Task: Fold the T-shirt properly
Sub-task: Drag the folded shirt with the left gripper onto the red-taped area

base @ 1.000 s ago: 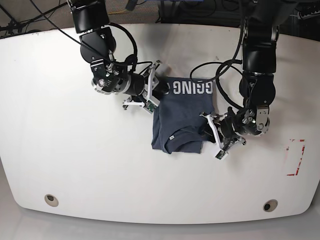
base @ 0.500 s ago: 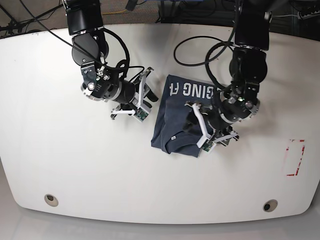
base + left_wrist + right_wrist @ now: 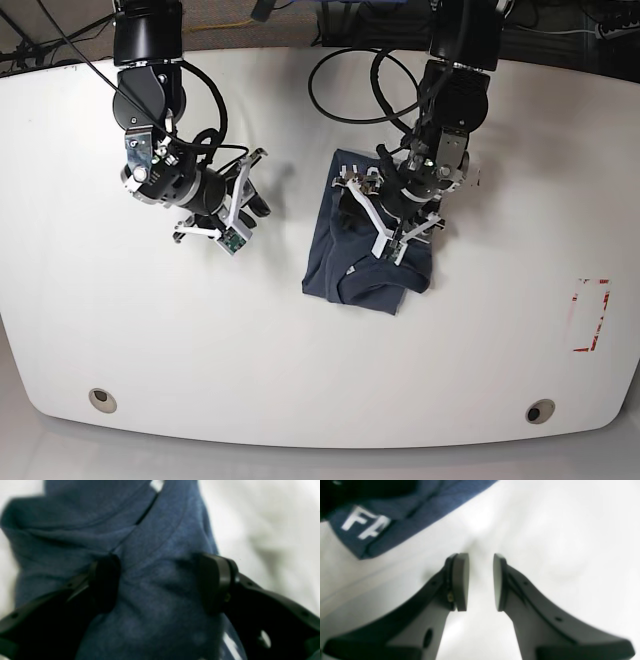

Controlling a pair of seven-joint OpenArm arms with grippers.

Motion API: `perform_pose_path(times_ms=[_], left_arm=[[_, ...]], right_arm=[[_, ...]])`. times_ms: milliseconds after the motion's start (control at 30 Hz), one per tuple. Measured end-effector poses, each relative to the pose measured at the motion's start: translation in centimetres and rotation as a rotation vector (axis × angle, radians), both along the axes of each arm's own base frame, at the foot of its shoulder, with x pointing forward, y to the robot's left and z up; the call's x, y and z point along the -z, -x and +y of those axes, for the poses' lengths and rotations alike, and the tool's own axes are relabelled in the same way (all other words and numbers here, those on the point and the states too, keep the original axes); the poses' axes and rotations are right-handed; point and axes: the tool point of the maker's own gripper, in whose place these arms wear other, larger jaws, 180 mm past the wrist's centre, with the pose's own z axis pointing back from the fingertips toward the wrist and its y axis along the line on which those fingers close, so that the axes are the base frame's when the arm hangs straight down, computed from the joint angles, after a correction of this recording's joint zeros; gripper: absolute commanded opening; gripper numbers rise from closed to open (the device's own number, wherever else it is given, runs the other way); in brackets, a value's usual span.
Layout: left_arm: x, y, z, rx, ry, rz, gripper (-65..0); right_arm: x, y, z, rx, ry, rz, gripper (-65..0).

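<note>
Navy shirt [image 3: 355,265] lies beneath the left gripper [image 3: 384,218], jaws spread wide; the right gripper [image 3: 481,582], partly open and empty, hovers beside the shirt.

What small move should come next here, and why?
Probably lower the left end effector slightly and close it on the T-shirt: its jaws stand wide apart over the navy fabric, with loose folds between them, and the cloth still looks rumpled. The right end effector is off to the side with nothing between its fingers, so it could wait.
</note>
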Motion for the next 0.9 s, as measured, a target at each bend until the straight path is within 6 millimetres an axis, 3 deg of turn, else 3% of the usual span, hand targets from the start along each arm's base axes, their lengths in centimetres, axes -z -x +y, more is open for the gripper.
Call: perform_pose_path(times_ms=[200, 333, 533, 733, 900], left_arm=[[2.1, -0.7, 2.5, -0.004, 0.006, -0.005, -19.0], [2.2, -1.0, 7.4, -0.048, -0.033, -0.025, -19.0], [1.5, -0.4, 21.9, -0.171, -0.228, 0.025, -19.2], [0.1, 1.9, 32.1, -0.222, -0.390, 0.098, -19.2], [-0.3, 4.3, 37.9, -0.228, -0.445, 0.176, -19.2]], right_arm=[[-0.4, -0.2, -0.9, 0.010, 0.033, -0.017, -49.8], [-1.3, -0.2, -0.2, -0.004, 0.019, -0.043, -49.8], [-1.5, -0.2, -0.5, -0.003, 0.033, -0.052, -49.8], [-1.9, 0.1, -0.1, -0.012, 0.026, -0.064, -49.8], [-1.9, 0.3, -0.1, -0.012, 0.029, -0.062, -49.8]])
